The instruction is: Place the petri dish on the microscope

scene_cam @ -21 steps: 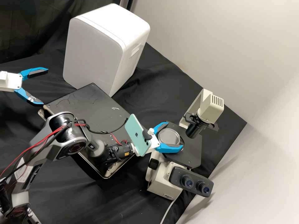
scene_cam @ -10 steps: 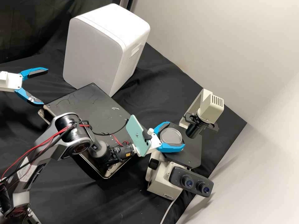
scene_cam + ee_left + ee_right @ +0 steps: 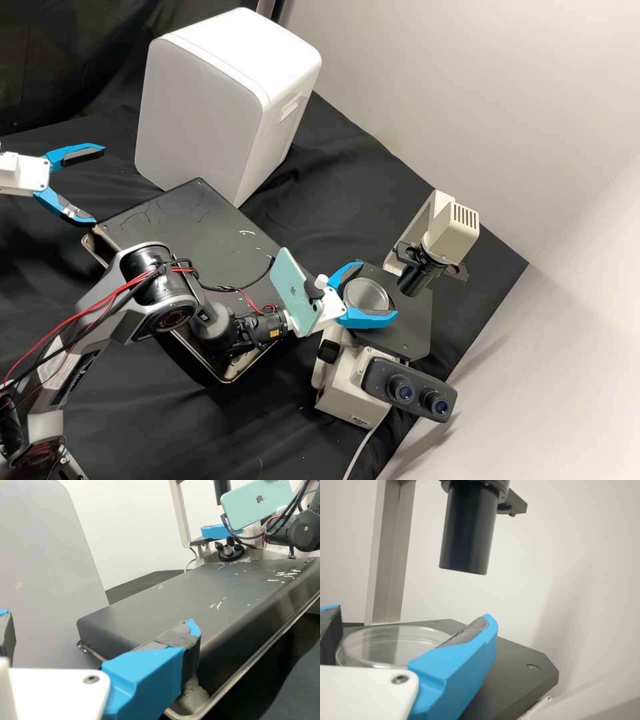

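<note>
A clear round petri dish [image 3: 365,293] lies low over the black stage [image 3: 407,327] of the white microscope [image 3: 347,390], in front of its dark lens tube [image 3: 415,279]. My right gripper [image 3: 360,295] is shut on the dish, one blue finger on each side. From the right wrist, the dish [image 3: 390,642] sits between the right gripper [image 3: 410,630] fingers just above the stage [image 3: 520,675], with the lens tube [image 3: 467,527] above and beyond it. My left gripper [image 3: 93,183] hangs open and holds nothing at the bench's far left.
A tall white box [image 3: 223,100] stands at the back. A metal tray with a black plate [image 3: 193,227] lies between the arms; the left gripper [image 3: 95,630] hovers at that tray's [image 3: 225,595] corner. A mint phone [image 3: 293,300] rides on the right wrist. A wall runs close to the right.
The right gripper has carried the dish slightly farther over the stage and settled it lower. The left gripper has hardly shifted.
</note>
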`<control>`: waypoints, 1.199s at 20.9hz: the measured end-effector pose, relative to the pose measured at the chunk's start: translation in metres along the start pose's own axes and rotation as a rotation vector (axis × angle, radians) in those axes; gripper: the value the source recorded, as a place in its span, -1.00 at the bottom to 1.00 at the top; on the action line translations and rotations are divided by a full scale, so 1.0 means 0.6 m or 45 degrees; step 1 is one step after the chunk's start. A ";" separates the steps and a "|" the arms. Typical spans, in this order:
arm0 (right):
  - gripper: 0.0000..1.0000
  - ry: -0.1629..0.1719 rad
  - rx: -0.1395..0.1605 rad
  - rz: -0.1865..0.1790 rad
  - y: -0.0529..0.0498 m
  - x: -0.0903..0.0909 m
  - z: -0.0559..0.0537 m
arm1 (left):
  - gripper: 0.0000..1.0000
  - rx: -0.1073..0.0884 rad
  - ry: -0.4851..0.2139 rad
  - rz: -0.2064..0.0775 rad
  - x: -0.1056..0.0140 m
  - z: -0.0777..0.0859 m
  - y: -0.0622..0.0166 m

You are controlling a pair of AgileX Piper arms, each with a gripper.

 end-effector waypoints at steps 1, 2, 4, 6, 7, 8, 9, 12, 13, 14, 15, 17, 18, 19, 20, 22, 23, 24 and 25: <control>1.00 0.000 0.000 0.000 0.000 0.000 0.000 | 1.00 0.000 0.000 0.000 0.000 0.000 0.000; 1.00 0.000 0.000 0.000 0.000 0.000 0.000 | 1.00 0.000 0.000 0.000 0.000 0.000 0.000; 1.00 -0.001 0.000 -0.001 0.000 0.000 0.000 | 1.00 0.000 0.003 0.004 0.001 -0.001 0.001; 1.00 -0.001 0.000 -0.001 0.000 0.000 0.000 | 1.00 0.002 0.003 0.011 0.003 -0.001 0.003; 1.00 -0.001 0.000 -0.001 0.000 0.000 0.000 | 1.00 0.002 0.003 0.011 0.003 -0.001 0.003; 1.00 -0.001 0.000 -0.001 0.000 0.000 0.000 | 1.00 0.001 0.003 0.008 0.004 -0.001 0.002; 1.00 -0.001 0.000 -0.001 0.000 0.000 0.000 | 1.00 0.000 0.003 0.003 0.004 -0.001 0.001; 1.00 -0.007 -0.001 -0.009 0.000 -0.006 0.001 | 1.00 -0.001 0.003 -0.005 0.005 -0.001 -0.001; 1.00 -0.008 -0.001 -0.010 0.001 -0.007 0.001 | 1.00 -0.001 0.003 -0.007 0.005 -0.001 -0.001; 1.00 -0.012 -0.001 -0.015 0.002 -0.010 0.000 | 1.00 -0.002 0.003 -0.010 0.005 -0.001 -0.002; 1.00 -0.013 -0.002 -0.017 0.001 -0.011 0.001 | 1.00 -0.002 0.003 -0.013 0.005 -0.001 -0.003; 1.00 -0.018 -0.002 -0.024 0.002 -0.015 0.001 | 1.00 -0.002 0.003 -0.013 0.005 -0.001 -0.003; 1.00 -0.019 -0.002 -0.024 0.002 -0.016 0.001 | 1.00 -0.002 0.003 -0.013 0.005 -0.001 -0.003; 1.00 -0.023 -0.003 -0.029 0.001 -0.018 0.002 | 1.00 -0.002 0.003 -0.013 0.005 -0.001 -0.003; 1.00 -0.036 -0.001 -0.034 0.000 -0.020 0.005 | 1.00 -0.002 0.003 -0.013 0.005 -0.001 -0.003; 1.00 -0.038 0.001 -0.038 0.000 -0.021 0.005 | 1.00 -0.002 0.003 -0.013 0.005 -0.001 -0.003; 1.00 -0.037 0.002 -0.036 0.000 -0.021 0.004 | 1.00 -0.002 0.003 -0.013 0.005 -0.001 -0.003; 1.00 -0.038 0.002 -0.038 0.000 -0.021 0.004 | 1.00 -0.002 0.003 -0.013 0.005 -0.001 -0.003; 1.00 -0.040 0.002 -0.041 0.000 -0.021 0.004 | 1.00 -0.002 0.003 -0.013 0.005 -0.001 -0.003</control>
